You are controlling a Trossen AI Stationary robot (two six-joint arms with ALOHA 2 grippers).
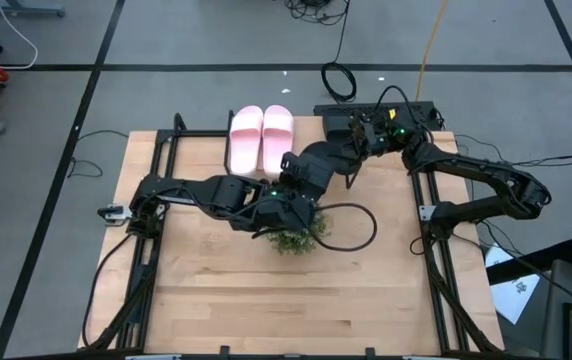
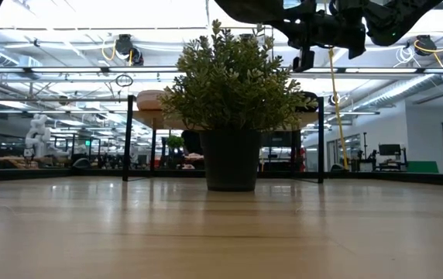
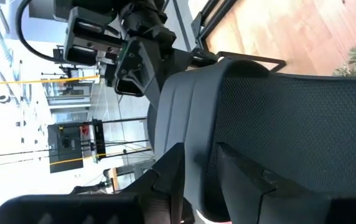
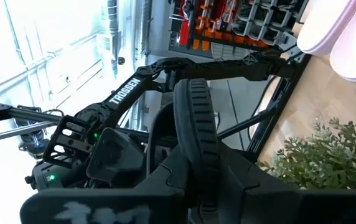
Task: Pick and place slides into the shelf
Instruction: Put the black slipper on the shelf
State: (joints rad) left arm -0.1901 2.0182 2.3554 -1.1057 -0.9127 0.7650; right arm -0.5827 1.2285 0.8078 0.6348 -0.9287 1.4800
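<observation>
Closest of all is a black slide (image 3: 277,112), filling the left wrist view with its dimpled dark surface. The left gripper (image 3: 203,171) is part open, not yet closed on it. The right gripper (image 4: 190,186) is closed, apparently on the ribbed rim of a black slide that stands edge-on between its fingers. Whether both arms are at the same slide or one each, I cannot tell. From above, the two arms meet over the middle of the surface (image 1: 296,300), just above the potted plant (image 2: 233,85).

The pink slides (image 1: 261,135) already lie side by side on the shelf (image 2: 145,120) at the far edge of the surface, leaving room beside them on the right.

By its look the slide is moulded foam or rubber: probably light, springy rather than stiff, matte enough not to slip, and not fragile. A pinch on the strap or the side of the sole should hold it. The thin rim may flex and let the slide swing, so a hold nearer the strap seems the safer one.
</observation>
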